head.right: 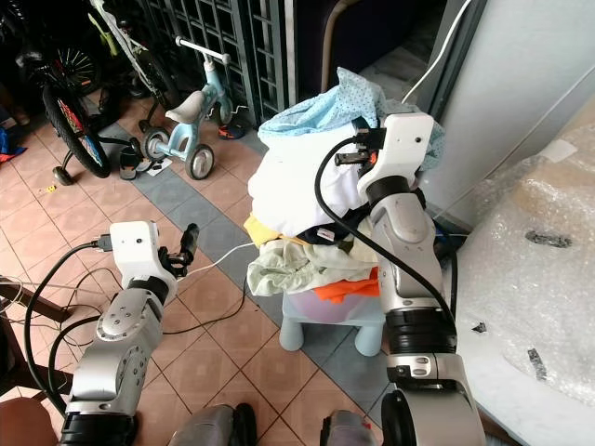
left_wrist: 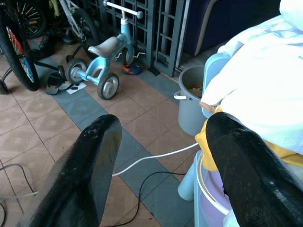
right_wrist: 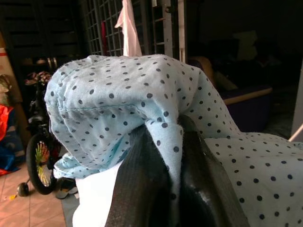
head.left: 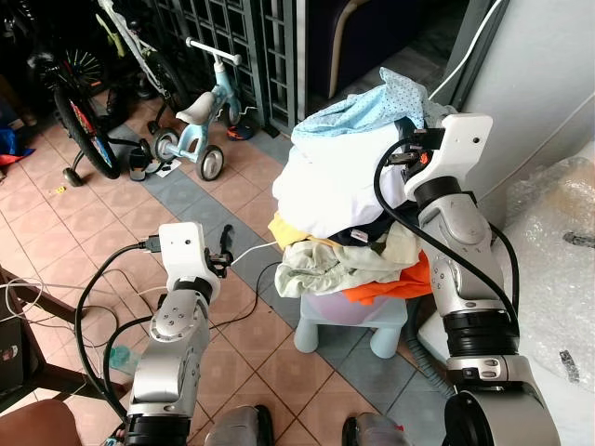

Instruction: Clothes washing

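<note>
At the bottom edge of the left eye view, nearest the camera, stand a person's two dark shoes [head.left: 307, 429] on the tiled floor [head.left: 251, 358], with the robot's silver arms rising on either side.

At the lower left of that frame the left gripper [head.left: 221, 253] hangs over the floor, its two black fingers [left_wrist: 87, 165] spread wide and holding nothing. In the upper left stand a dark bicycle [head.left: 79, 116] and a pale blue balance bike [head.left: 195, 121] before a dark metal grille [head.left: 237, 46]. A white cable [head.left: 251, 249] runs across the tiles towards the middle.

In the centre rises the laundry pile [head.left: 349, 200], heaped high on a pale blue child's chair: a blue dotted cloth [head.left: 372, 102] on top, a white garment [head.left: 325, 190] under it, then yellow, pale green and orange pieces. The left wrist view also shows a grey bucket [left_wrist: 189, 101] on the floor behind the pile.

The right gripper [right_wrist: 173, 179] is at the top of the pile, right of centre in the frame, its fingers pinched shut on a fold of the blue dotted cloth, which drapes over both fingertips. At the far right lie sheets of bubble wrap [head.left: 558, 242] against a pale wall.

What matters for the next move: the dotted cloth lies uppermost and is already in the right gripper, so a lift upward should peel it free. The left gripper is apart from the pile, to the left and lower down.
</note>
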Controlling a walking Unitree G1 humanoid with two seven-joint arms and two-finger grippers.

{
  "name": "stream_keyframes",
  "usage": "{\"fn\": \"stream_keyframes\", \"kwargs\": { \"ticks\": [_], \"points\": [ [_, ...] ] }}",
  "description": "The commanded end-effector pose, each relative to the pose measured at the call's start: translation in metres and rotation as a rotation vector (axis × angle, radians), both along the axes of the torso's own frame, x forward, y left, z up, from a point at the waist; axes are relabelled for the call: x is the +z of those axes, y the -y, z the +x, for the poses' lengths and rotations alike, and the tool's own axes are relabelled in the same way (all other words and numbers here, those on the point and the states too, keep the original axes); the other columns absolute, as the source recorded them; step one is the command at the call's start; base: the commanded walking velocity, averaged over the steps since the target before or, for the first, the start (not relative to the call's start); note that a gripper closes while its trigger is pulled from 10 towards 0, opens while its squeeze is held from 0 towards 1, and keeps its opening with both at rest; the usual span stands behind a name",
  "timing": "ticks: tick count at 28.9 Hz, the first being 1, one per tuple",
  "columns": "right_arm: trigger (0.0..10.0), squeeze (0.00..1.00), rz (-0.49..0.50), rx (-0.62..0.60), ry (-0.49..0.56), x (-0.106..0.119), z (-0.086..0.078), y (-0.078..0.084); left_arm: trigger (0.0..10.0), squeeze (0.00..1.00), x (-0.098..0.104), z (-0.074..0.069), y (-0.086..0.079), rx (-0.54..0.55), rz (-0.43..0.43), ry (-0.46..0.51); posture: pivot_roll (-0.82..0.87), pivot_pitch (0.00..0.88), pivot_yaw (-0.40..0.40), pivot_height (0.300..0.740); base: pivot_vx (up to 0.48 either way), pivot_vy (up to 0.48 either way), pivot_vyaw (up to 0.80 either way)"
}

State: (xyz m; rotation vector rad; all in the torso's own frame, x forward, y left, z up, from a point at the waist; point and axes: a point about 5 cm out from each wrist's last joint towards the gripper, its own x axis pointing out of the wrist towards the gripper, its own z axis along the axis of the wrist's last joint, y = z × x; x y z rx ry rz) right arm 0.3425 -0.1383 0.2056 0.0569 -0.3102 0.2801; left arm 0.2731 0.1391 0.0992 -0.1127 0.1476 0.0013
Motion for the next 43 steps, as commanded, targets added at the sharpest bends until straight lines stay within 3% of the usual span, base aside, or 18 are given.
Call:
{"fn": "stream_keyframes", "kwargs": {
  "ticks": [1, 3, 4, 5, 6, 7, 11, 13, 19, 20, 28, 38, 39, 40, 43],
  "points": [
    [0.0, 0.00, -0.025, 0.093, 0.028, 0.006, -0.005, -0.013, 10.0, 0.00, -0.003, 0.000, -0.002, 0.011, 0.009, -0.014, -0.03, 0.090, 0.053, 0.740, 0.000, 0.000, 0.00],
    [0.0, 0.00, -0.102, 0.163, -0.056, -0.014, -0.011, -0.022, 10.0, 0.00, -0.003, 0.000, -0.002, 0.011, 0.009, -0.017, -0.03, 0.090, 0.052, 0.740, 0.000, 0.000, 0.00],
    [0.7, 0.00, -0.164, 0.183, -0.121, -0.029, -0.013, -0.025, 10.0, 0.00, -0.003, 0.000, -0.002, 0.010, 0.009, -0.018, -0.03, 0.090, 0.052, 0.740, 0.000, 0.000, 0.00],
    [0.7, 0.00, -0.164, 0.183, -0.121, -0.029, -0.013, -0.025, 10.0, 0.00, -0.003, 0.000, -0.002, 0.010, 0.009, -0.018, -0.03, 0.090, 0.052, 0.740, 0.000, 0.000, 0.00],
    [3.8, 0.00, -0.189, 0.182, -0.141, -0.034, -0.014, -0.026, 10.0, 0.00, -0.003, 0.000, -0.002, 0.009, 0.009, -0.018, -0.03, 0.090, 0.052, 0.740, 0.000, 0.000, 0.00],
    [10.0, 1.00, -0.211, 0.175, -0.152, -0.039, -0.015, -0.026, 10.0, 0.00, -0.003, 0.000, -0.002, 0.009, 0.009, -0.019, -0.03, 0.090, 0.053, 0.740, 0.000, 0.000, 0.00],
    [10.0, 1.00, -0.340, 0.226, -0.227, -0.061, -0.024, -0.027, 10.0, 0.00, -0.005, 0.000, -0.002, 0.003, 0.016, -0.027, -0.03, 0.096, 0.057, 0.740, 0.000, 0.000, 0.00],
    [10.0, 1.00, -0.348, 0.228, -0.224, -0.060, -0.024, -0.024, 10.0, 0.00, -0.005, 0.000, -0.002, 0.001, 0.018, -0.031, -0.03, 0.097, 0.059, 0.740, 0.000, 0.000, 0.00],
    [10.0, 1.00, -0.499, 0.258, -0.052, -0.032, -0.019, -0.014, 10.0, 0.00, -0.006, 0.000, -0.003, -0.007, 0.023, -0.035, -0.04, 0.102, 0.061, 0.740, 0.000, 0.000, 0.00],
    [10.0, 0.00, -0.497, 0.290, 0.028, -0.015, -0.017, -0.018, 10.0, 0.00, -0.006, 0.000, -0.003, -0.007, 0.025, -0.036, -0.04, 0.101, 0.060, 0.740, 0.000, 0.000, 0.00],
    [10.0, 0.00, -0.457, 0.275, 0.045, -0.011, -0.014, -0.027, 10.0, 0.00, -0.005, -0.002, -0.003, -0.003, 0.026, -0.036, -0.02, 0.100, 0.062, 0.740, 0.000, 0.000, 0.00],
    [10.0, 0.00, -0.630, 0.184, -0.037, -0.044, -0.015, -0.028, 10.0, 0.00, -0.006, -0.001, -0.002, -0.011, 0.032, -0.045, -0.03, 0.100, 0.067, 0.740, 0.000, 0.000, 0.00],
    [5.6, 0.00, -0.650, 0.172, -0.029, -0.044, -0.015, -0.028, 10.0, 0.00, -0.006, -0.001, -0.002, -0.012, 0.032, -0.044, -0.03, 0.099, 0.068, 0.740, 0.000, 0.000, 0.00],
    [0.0, 0.00, -0.665, 0.157, -0.020, -0.045, -0.016, -0.027, 10.0, 0.00, -0.006, -0.001, -0.002, -0.013, 0.032, -0.044, -0.03, 0.098, 0.068, 0.740, 0.000, 0.000, 0.00],
    [0.0, 0.00, -0.667, 0.112, -0.018, -0.045, -0.015, -0.024, 10.0, 0.00, -0.006, -0.001, -0.002, -0.015, 0.033, -0.046, -0.03, 0.094, 0.068, 0.740, 0.000, 0.000, 0.00]
  ]
}}
